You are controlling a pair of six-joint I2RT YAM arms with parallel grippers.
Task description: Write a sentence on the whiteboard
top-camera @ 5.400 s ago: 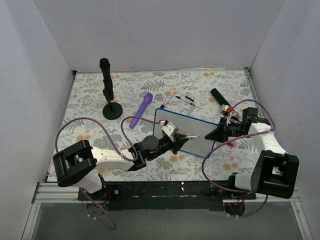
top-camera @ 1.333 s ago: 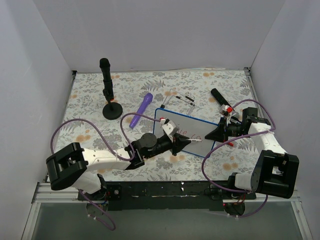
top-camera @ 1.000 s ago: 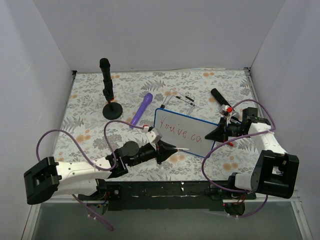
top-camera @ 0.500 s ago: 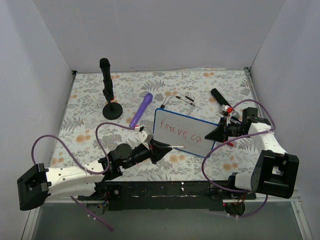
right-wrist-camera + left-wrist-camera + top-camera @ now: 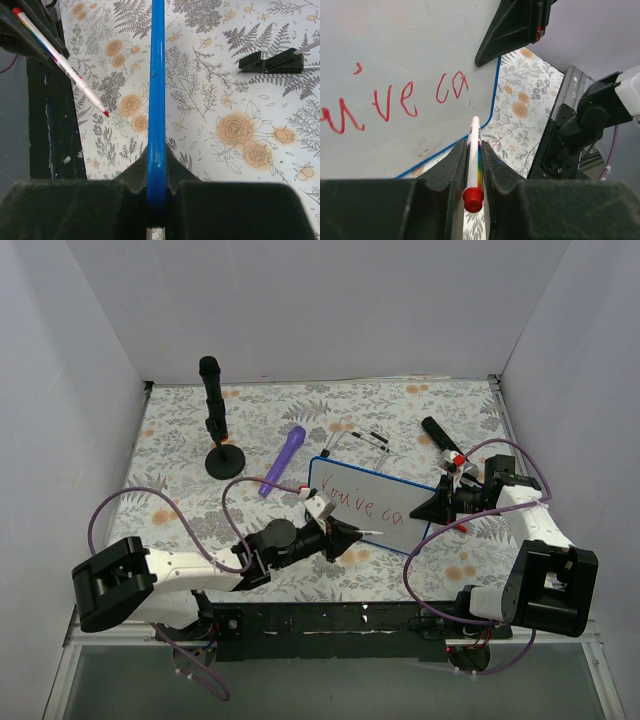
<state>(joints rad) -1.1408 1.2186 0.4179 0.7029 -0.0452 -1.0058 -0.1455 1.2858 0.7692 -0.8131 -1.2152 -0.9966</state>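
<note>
Item: whiteboard (image 5: 390, 488), held tilted above the flowered cloth (image 5: 180, 500), right of centre and toward the near edge, between the 2 arms.

Script: sentence (image 5: 358, 502) in red, 1 line so far, reading "You've ca". The left wrist view shows the last letters "ve ca" (image 5: 400, 100) with bare board (image 5: 410, 40) above them.

Left gripper (image 5: 345, 532): jaws closed narrow on a white marker (image 5: 366, 533) with a red cap end. From the right wrist, the red tip of the marker (image 5: 65, 65) hangs apart from the blue rim (image 5: 156, 75), so it is off the surface. From the left wrist, the marker (image 5: 474, 131) points just below "ca", near the board's near edge.

Right gripper (image 5: 437, 505): pinched on the board's right edge, rim between the fingers (image 5: 156, 150), steadying it.

Change: a little over 1 second ago the left gripper lay over the board's face and hid the script. It then swung away toward the near left, uncovering the words, and has now come part of the way back. The script matches that of 1 second ago; no letter added.

Reading: probably a lift and reset between strokes, not an end. The word after "You've" looks unfinished, and little bare board remains before the right gripper's finger, so a second line seems likely.
</note>
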